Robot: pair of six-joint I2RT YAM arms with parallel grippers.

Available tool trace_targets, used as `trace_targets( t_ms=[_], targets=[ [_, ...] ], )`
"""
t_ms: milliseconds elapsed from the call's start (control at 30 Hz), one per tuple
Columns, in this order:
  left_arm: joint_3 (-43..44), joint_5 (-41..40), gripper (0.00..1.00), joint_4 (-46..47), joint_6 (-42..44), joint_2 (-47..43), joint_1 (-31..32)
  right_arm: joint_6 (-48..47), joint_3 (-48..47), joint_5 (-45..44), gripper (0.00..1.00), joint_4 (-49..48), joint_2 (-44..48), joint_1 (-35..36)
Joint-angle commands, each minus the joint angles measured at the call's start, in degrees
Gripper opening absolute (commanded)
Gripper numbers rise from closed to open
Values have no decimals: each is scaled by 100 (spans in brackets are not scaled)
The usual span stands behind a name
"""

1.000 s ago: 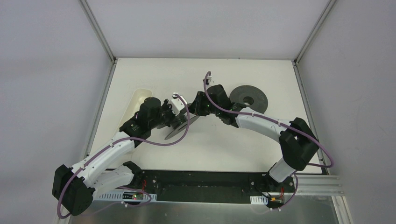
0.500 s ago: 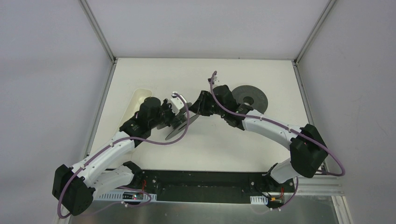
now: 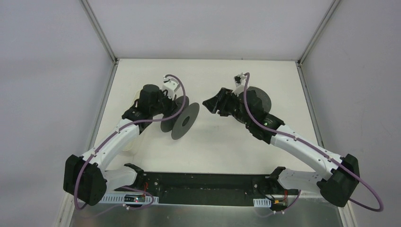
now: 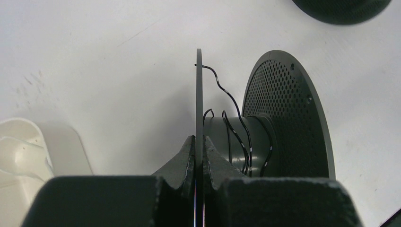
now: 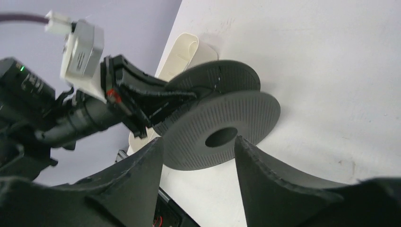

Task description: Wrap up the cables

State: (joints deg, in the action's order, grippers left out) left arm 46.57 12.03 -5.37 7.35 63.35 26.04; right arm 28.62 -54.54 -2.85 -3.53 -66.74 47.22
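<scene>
A dark spool (image 3: 184, 121) stands on edge left of the table's middle. My left gripper (image 3: 169, 110) is shut on its thin near flange (image 4: 199, 94), the fingertips (image 4: 189, 149) pinching the disc from both sides. Thin black cables (image 4: 242, 137) lie in a few loose turns around the hub, and one strand runs up to the flange rim. The perforated far flange (image 4: 288, 113) stands beyond. My right gripper (image 3: 207, 104) hangs open a short way right of the spool (image 5: 222, 127), touching nothing, with its fingers (image 5: 146, 161) wide apart.
A second dark spool (image 3: 259, 100) lies flat at the back right, partly behind my right arm. A white tray (image 4: 19, 151) sits at the left edge, mostly hidden under my left arm (image 3: 118, 137). The black base rail (image 3: 208, 189) runs along the near edge.
My right gripper has opened, let go of the spool and pulled back to the right. The left arm has swung the spool toward the back and tipped its flat face more upward.
</scene>
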Motion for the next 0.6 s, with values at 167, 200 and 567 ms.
trace_targets(
  t_ms=[167, 200, 567],
  targets=[
    [1121, 1356, 0, 431, -1764, 1284, -771, -93, 269, -397, 76, 285, 511, -20],
    [1239, 1477, 0, 431, -1971, 1508, -841, -95, 295, -409, 78, 302, 536, -20],
    [2347, 2120, 0, 348, -3059, 3441, -1231, -201, 433, -601, 91, 606, 730, -21]
  ],
)
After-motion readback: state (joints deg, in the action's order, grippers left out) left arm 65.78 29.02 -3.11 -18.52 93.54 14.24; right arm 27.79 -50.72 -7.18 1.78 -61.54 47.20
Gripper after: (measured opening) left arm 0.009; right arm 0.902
